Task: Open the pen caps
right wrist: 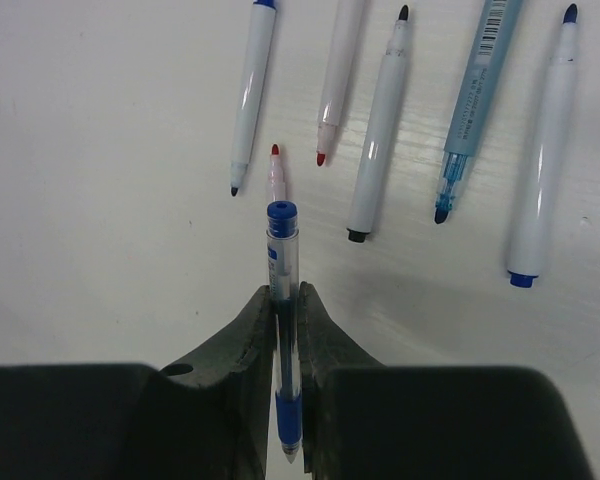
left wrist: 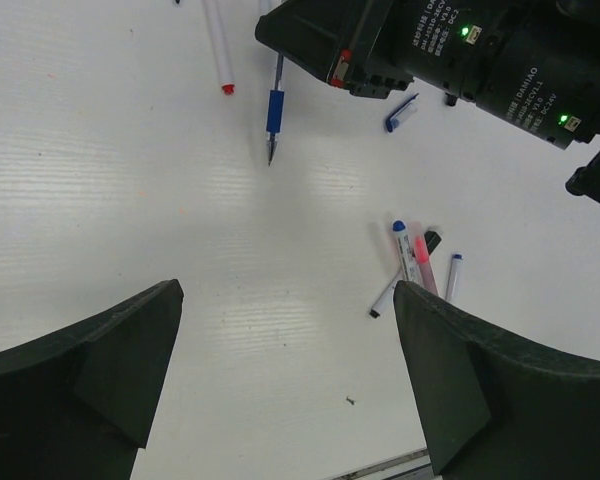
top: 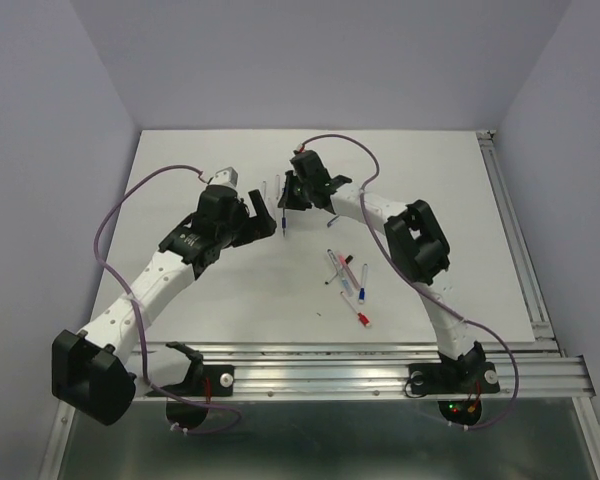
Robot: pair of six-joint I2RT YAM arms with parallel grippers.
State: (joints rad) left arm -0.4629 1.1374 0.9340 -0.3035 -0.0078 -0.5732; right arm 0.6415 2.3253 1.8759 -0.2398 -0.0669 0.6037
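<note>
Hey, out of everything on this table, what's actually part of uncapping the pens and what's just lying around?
Job: blue pen in the right gripper; open left gripper; pen pile; loose pens; short blue piece, maybe a cap.
Lying about: purple cables; rail.

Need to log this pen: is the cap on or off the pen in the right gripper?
Off: the blue pen clamped in the right gripper shows a bare pointed tip.
</note>
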